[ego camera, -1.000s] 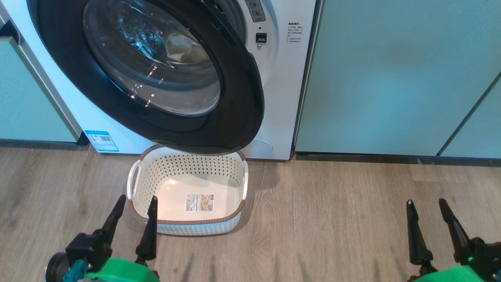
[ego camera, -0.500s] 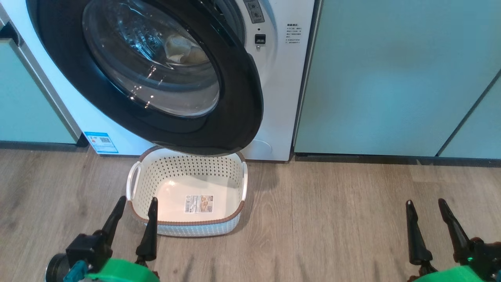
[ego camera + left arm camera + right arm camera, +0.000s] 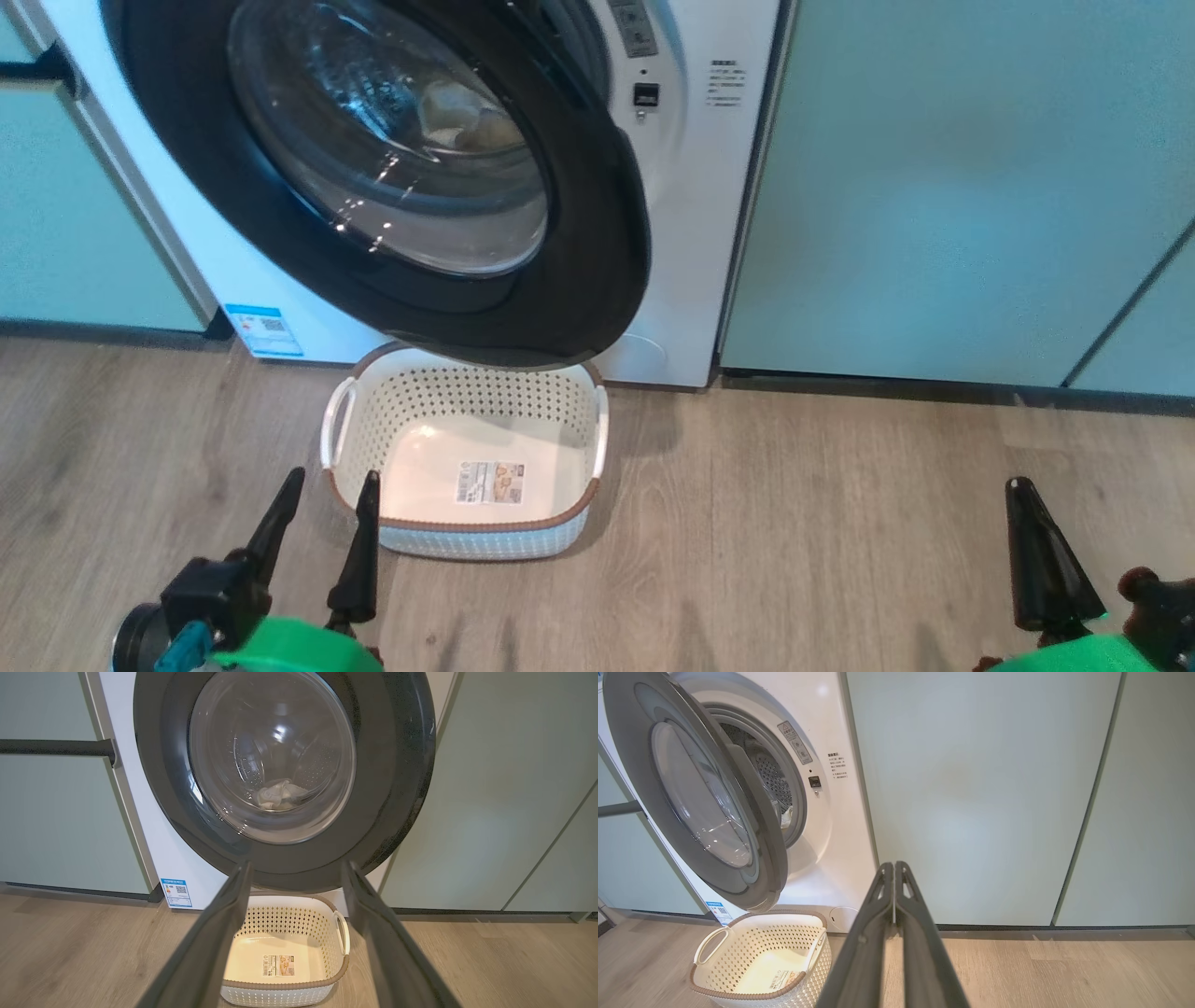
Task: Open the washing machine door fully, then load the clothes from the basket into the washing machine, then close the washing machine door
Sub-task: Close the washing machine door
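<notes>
The door (image 3: pixel 392 168) stood swung out from the washer (image 3: pixel 691 187), filling the upper left of the head view. It was a wide glossy black ring around a bulging clear glass bowl that caught small glints of light. Through the glass, the clothes (image 3: pixel 467 117) showed as a soft cream heap lying in the perforated metal drum. In the left wrist view they sat in the lower part of the glass.

The basket (image 3: pixel 476 539) stood on the wood-grain floor (image 3: pixel 794 523) at lower centre, its far rim tucked under the door's lower edge. It was cream plastic with rounded corners, walls pierced in rows of holes, a brown rim and white loop handles. A printed label (image 3: pixel 489 483) lay on its smooth bottom.

The left gripper (image 3: pixel 333 478), at lower left, hung just beside the basket's near corner with its long dark tapered fingers spread apart, grasping nothing. The right gripper (image 3: pixel 1020 487), at lower right, was clenched (its fingers pressed together along their length in its wrist view) and held nothing. It was well apart from the basket, before flat matte pale green cabinets (image 3: pixel 934 187).
</notes>
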Controlling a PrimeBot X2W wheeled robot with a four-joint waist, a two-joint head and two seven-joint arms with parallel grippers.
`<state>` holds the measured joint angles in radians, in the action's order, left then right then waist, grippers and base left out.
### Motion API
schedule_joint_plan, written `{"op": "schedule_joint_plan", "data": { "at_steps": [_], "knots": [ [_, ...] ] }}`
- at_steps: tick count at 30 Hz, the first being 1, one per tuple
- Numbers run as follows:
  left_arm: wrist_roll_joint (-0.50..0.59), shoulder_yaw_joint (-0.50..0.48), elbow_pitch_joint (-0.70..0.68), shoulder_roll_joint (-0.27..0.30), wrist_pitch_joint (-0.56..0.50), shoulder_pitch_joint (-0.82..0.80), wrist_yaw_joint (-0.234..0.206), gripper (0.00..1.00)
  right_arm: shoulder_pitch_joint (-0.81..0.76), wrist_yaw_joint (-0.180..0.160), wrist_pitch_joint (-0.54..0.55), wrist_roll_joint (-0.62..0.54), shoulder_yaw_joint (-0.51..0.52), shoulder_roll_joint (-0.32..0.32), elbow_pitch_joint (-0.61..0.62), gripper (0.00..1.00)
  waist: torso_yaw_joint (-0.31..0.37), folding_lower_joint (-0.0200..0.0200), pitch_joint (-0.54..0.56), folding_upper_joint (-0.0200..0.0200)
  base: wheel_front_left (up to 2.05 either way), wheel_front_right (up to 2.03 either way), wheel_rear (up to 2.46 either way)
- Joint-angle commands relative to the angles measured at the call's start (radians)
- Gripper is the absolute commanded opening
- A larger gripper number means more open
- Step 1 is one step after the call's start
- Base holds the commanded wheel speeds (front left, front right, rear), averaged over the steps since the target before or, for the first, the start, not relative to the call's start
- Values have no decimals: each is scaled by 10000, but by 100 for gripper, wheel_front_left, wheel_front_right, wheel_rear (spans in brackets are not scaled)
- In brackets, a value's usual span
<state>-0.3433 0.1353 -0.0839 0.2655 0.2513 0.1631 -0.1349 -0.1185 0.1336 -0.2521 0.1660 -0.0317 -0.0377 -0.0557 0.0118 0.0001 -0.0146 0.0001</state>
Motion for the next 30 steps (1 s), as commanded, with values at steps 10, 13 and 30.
{"op": "schedule_joint_plan", "data": {
  "at_steps": [10, 13, 30],
  "knots": [
    [143, -239, -345, 4, 103, -599, 38, 100, 596, -29, 10, -15, -140, -125, -33, 0, -1016, -1, -123, -1, 0, 0, 0],
    [176, -181, -363, -38, 103, -714, 82, 100, 960, -29, 26, -47, -125, -125, -307, 0, -1424, -1, -230, -1, 0, 0, 0],
    [423, -29, -220, -427, 104, -1283, 488, 100, 3607, -29, -47, -221, 758, -213, -2798, 0, -3424, -1, -580, -1, 0, 0, 0]
  ]
}}
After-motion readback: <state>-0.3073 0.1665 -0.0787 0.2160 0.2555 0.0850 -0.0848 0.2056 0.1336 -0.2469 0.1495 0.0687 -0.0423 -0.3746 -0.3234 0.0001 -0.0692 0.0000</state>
